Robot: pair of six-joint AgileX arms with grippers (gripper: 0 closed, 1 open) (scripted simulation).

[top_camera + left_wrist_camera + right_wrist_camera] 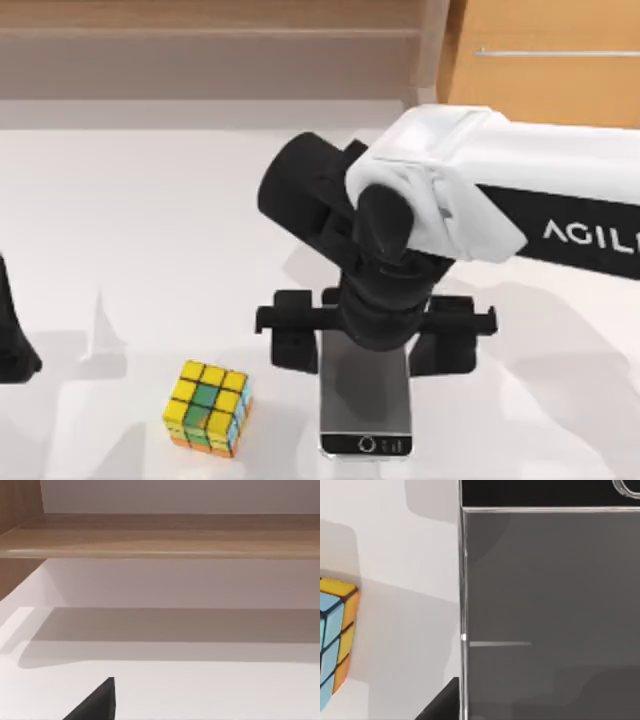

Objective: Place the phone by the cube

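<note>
The white worktop (150, 230) is carrying everything here, with a wooden shelf (200, 40) running along its far edge, and the right arm (520, 190) is reaching in from the top view's right side and hanging over the middle of the surface. Its right gripper (366, 345) is pointing straight down above the far half of the phone (366, 400), and its two black fingers (292, 345) are standing spread wide to either long side of the phone, so the phone is being held between them rather than lying free on the worktop. The phone is lying lengthwise with its home button end toward the near edge, just beside the cube (208, 407) but apart from it, with a strip of bare worktop between the two. That arrangement is fitting the task: the phone is being moved into place by the cube, and the wide stance of the fingers is suggesting a grasp across its width rather than a release. In the right wrist view the grey screen is sitting close under the camera, with the cube's light-blue and orange sides off to one side. The left gripper (15, 330) is sitting parked at the worktop's left edge, and its state cannot be told.
</note>
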